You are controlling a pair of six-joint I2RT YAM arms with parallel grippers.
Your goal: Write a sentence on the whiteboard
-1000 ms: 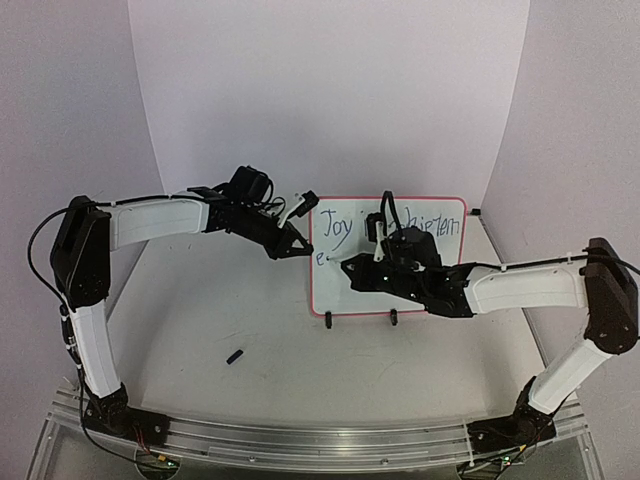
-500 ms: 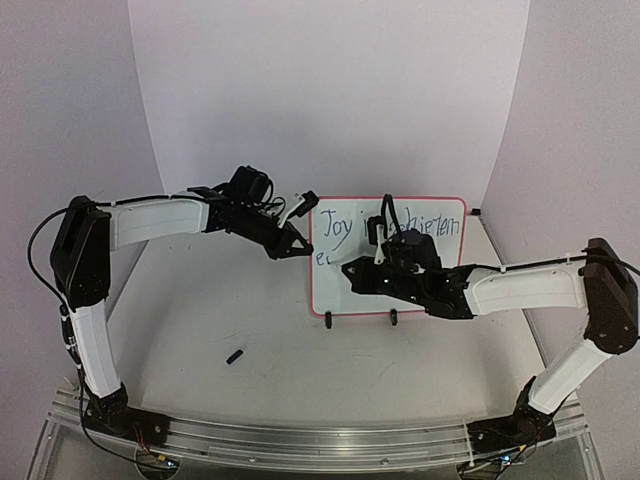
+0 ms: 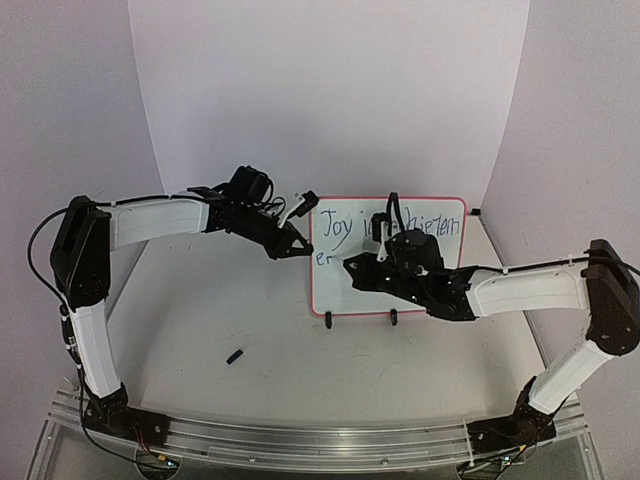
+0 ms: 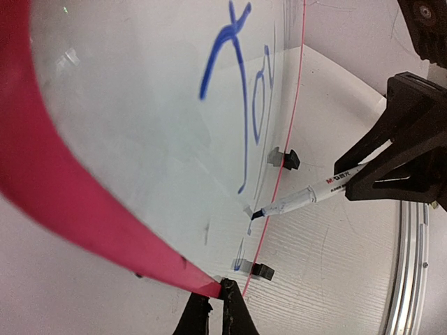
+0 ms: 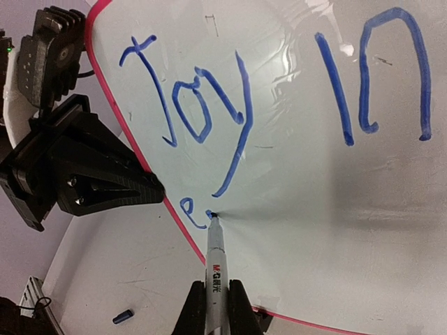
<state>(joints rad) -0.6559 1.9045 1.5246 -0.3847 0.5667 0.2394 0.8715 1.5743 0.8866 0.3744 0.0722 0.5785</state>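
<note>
1. Board position: I see the whiteboard (image 3: 338, 296) standing upright on its two black clip feet (image 3: 329, 321), on the table (image 3: 220, 300) right of centre and near the back wall.

2. Left end effector: the left gripper (image 4: 216, 299) has its fingers closed on the board's pink rim at the left edge, about halfway up.

3. Right end effector: the right gripper (image 5: 214, 308) is clamped around a white marker (image 5: 214, 259), which points up at the board face.

4. Writing: the sentence (image 5: 209, 115) reads "Joy in" in blue, and further words on the top line are partly hidden by the right arm. A second line begins with a small "e" (image 5: 187, 205) below "Joy". The marker tip touches the board just right of that letter.

5. Loose item: a small dark cap (image 3: 235, 356) lies on the table, well apart from the board
</note>
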